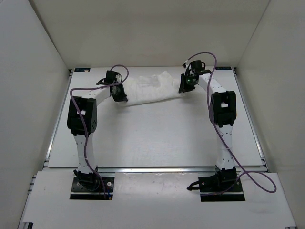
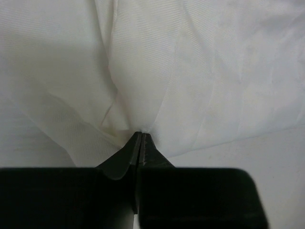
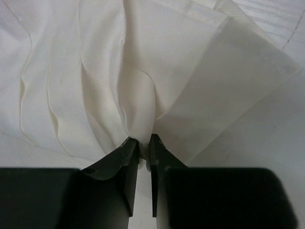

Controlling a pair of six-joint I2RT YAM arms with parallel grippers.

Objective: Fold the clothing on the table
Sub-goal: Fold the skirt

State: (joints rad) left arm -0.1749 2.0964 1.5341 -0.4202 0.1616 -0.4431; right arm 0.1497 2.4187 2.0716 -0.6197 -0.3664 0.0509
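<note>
The clothing [image 1: 150, 88], a thin wrinkled white garment, lies bunched at the far middle of the table [image 1: 157, 138]. My left gripper [image 1: 120, 97] sits at its left end, my right gripper [image 1: 183, 86] at its right end. In the left wrist view the clothing [image 2: 157, 71] fills the frame and my left gripper [image 2: 142, 134] is shut, pinching a puckered fold at its tips. In the right wrist view my right gripper [image 3: 143, 141] is shut on a thick gathered fold of the clothing [image 3: 105, 71], the fabric wedged between its fingers.
White walls close in the table on the left, back and right. Aluminium rails [image 1: 157, 169] run along the table's edges. Purple cables [image 1: 259, 179] loop off both arms. Bare tabletop stretches between the garment and the arm bases.
</note>
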